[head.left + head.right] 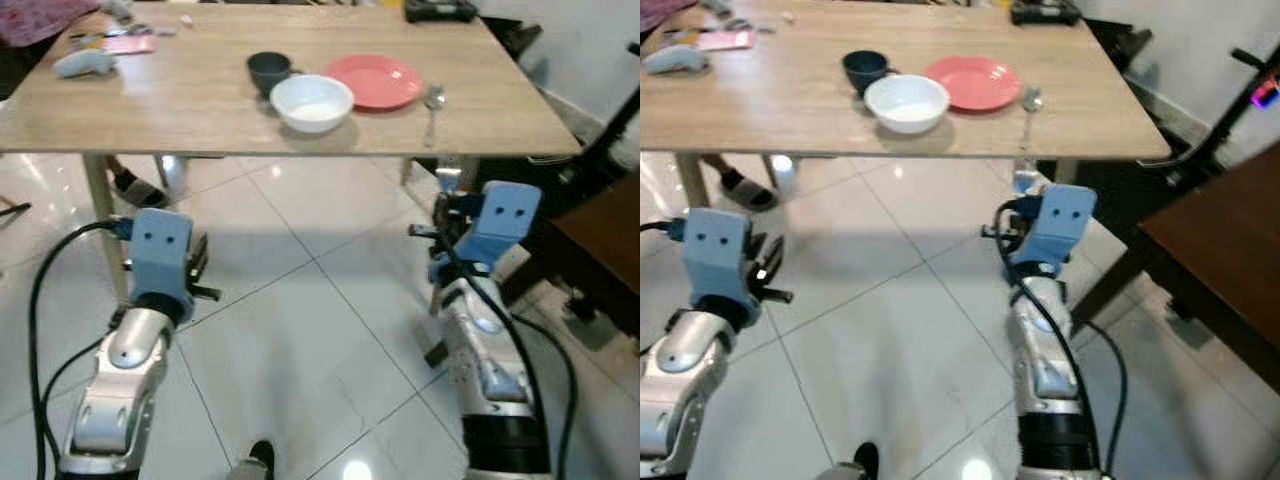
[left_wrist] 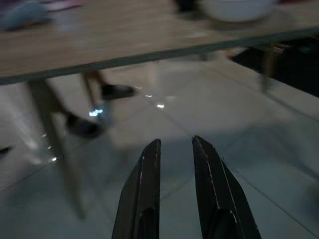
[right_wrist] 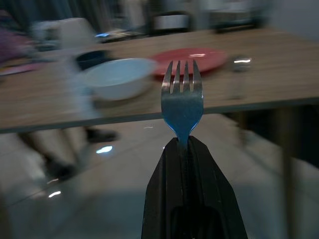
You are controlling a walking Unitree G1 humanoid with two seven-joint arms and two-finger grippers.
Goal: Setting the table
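Fork (image 3: 182, 97) held below the table (image 1: 200, 100)
Right end effector (image 3: 183, 144) pinched its stiff, slippery handle; left end effector (image 2: 175, 149) hung slightly parted, empty.

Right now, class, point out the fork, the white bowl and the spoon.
fork (image 3: 182, 102): right wrist view, on its metal head below the tines.
white bowl (image 1: 312, 101): left eye view, on its inside.
spoon (image 1: 434, 98): left eye view, on its bowl end.

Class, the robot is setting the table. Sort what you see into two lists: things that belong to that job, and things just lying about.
Belong to the job:
- silver metal fork, clamped in the right claw
- round pink plate
- white bowl
- dark cup
- silver spoon
- wooden table

Lying about:
- pale blue-grey handheld object
- pink flat item
- black object at the far edge
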